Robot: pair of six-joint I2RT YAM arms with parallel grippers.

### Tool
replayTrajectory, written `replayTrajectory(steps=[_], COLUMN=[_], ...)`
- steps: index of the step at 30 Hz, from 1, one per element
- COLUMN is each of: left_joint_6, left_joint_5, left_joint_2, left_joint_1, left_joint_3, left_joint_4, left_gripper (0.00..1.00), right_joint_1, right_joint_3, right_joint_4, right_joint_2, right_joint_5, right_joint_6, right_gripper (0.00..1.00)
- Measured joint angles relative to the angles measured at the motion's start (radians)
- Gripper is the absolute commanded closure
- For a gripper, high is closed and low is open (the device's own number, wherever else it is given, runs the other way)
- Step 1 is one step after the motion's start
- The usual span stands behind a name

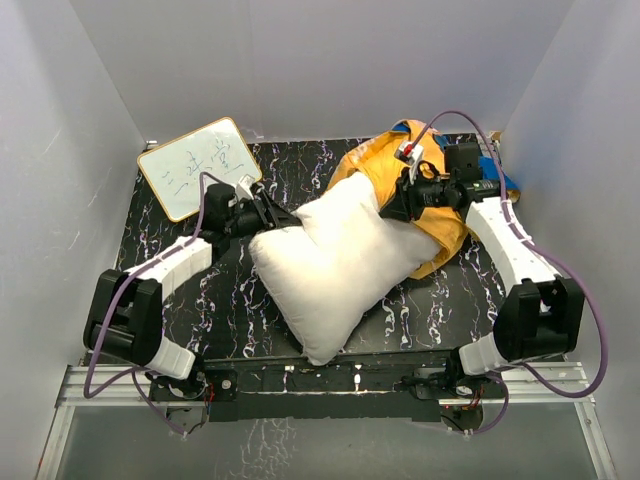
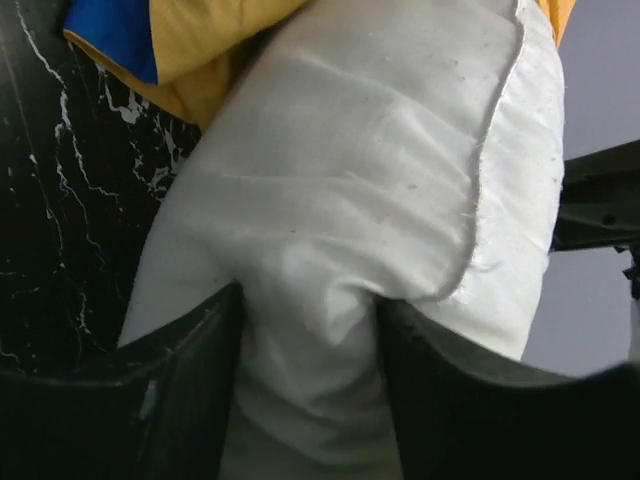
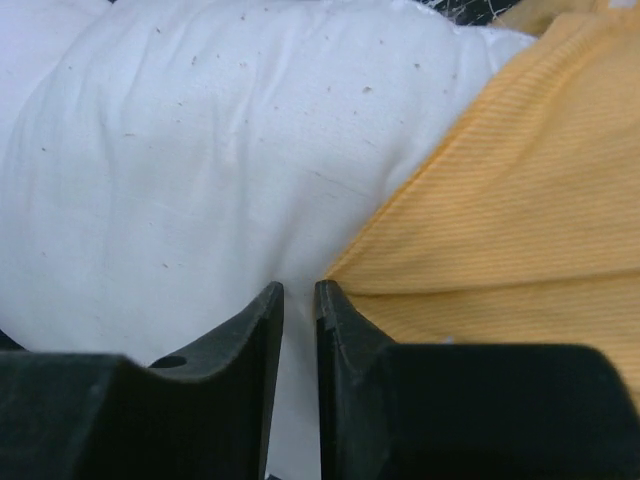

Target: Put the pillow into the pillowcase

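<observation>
The white pillow (image 1: 335, 265) lies slanted across the middle of the table, its far right end tucked into the orange-yellow pillowcase (image 1: 375, 160). My left gripper (image 1: 268, 213) sits at the pillow's far-left corner. In the left wrist view its jaws (image 2: 308, 295) stand open, with pillow (image 2: 350, 170) cloth bulging between them and the pillowcase (image 2: 210, 50) beyond. My right gripper (image 1: 393, 207) rests where the pillowcase mouth meets the pillow. In the right wrist view it (image 3: 298, 288) is shut to a narrow slit, white pillow (image 3: 180, 150) to the left, orange pillowcase (image 3: 520, 200) edge at the right fingertip.
A small whiteboard (image 1: 200, 168) with writing lies at the back left of the black marbled table (image 1: 230, 310). Grey walls close in the left, back and right sides. A blue patch of the pillowcase (image 1: 505, 180) shows behind the right arm.
</observation>
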Motion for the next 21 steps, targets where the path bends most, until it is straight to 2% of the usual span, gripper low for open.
replayTrajectory(steps=[2,4,6,8,13,17,21], left_joint_6=[0.076,0.190,0.290,0.393,0.524,0.524,0.444], left_joint_5=[-0.046,-0.159,-0.269,-0.367,-0.430,-0.408,-0.344], left_joint_2=[-0.004,-0.023,-0.067,-0.145,-0.277,-0.335,-0.410], left_joint_1=[-0.001,0.000,0.008,0.035,0.130,0.133,0.131], left_joint_3=[0.051,0.138,0.206,0.270,0.403,0.409,0.305], left_joint_4=[-0.091,-0.238,-0.357,-0.470,-0.685,-0.823,-0.895], left_gripper=[0.06,0.03,0.03,0.03,0.05,0.06,0.06], right_joint_1=[0.004,-0.002,-0.018,-0.064,-0.193,-0.209,-0.199], right_joint_3=[0.049,0.130,0.201,0.243,0.245,0.138,0.034], right_joint_4=[-0.047,-0.110,-0.156,-0.187,-0.205,-0.193,-0.162], right_joint_2=[0.015,0.055,0.084,0.087,0.050,-0.024,-0.064], right_joint_5=[0.009,0.010,0.001,-0.013,0.011,0.120,0.277], right_joint_6=[-0.019,-0.046,-0.075,-0.095,-0.125,-0.132,-0.121], right_gripper=[0.43,0.24,0.16,0.14,0.14,0.14,0.15])
